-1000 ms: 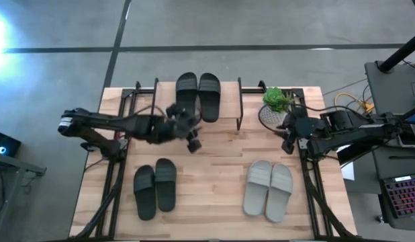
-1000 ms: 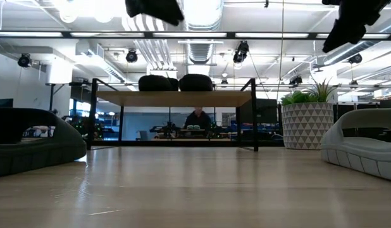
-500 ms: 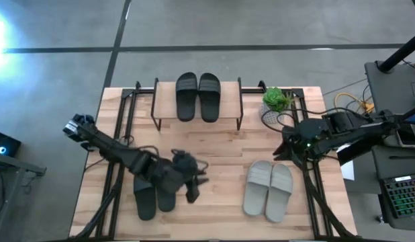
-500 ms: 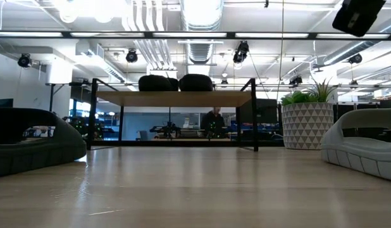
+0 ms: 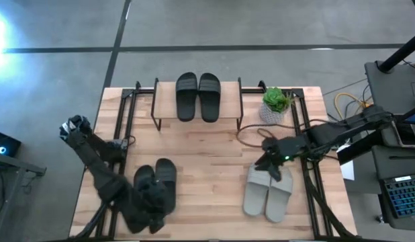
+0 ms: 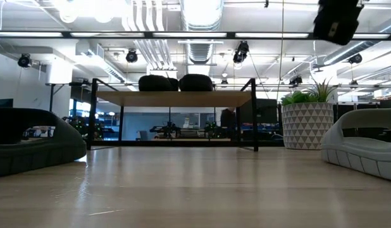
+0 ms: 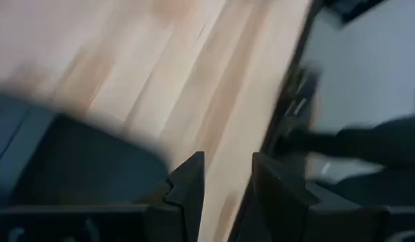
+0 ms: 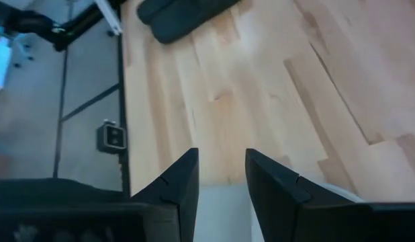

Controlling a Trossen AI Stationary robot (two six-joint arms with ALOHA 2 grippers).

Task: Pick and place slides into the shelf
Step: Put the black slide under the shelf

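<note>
The shelf (image 5: 197, 107) stands at the table's far middle with one black pair of slides (image 5: 197, 96) on its wooden top; it also shows in the low view (image 6: 173, 99). A second black pair (image 5: 160, 183) lies flat at the near left. My left gripper (image 5: 154, 212) hovers open over that pair's near end, and one black slide (image 7: 60, 161) shows beside its fingers. The grey-green pair (image 5: 268, 193) lies flat at the near right. My right gripper (image 5: 266, 163) hovers open over that pair's far end, above the pale slide (image 8: 221, 212).
A potted plant (image 5: 274, 104) in a patterned white pot (image 6: 307, 125) stands to the right of the shelf. Black frame rails run along the table's left side (image 5: 117, 181) and right side (image 5: 308, 188). Bare wood (image 5: 207, 161) lies between the two near pairs.
My left gripper has swung from just in front of the shelf toward the table's near edge, ending over the near-left black pair. My right gripper has gone from the right edge by the plant toward the left and near, over the grey-green pair. No slide has moved.
</note>
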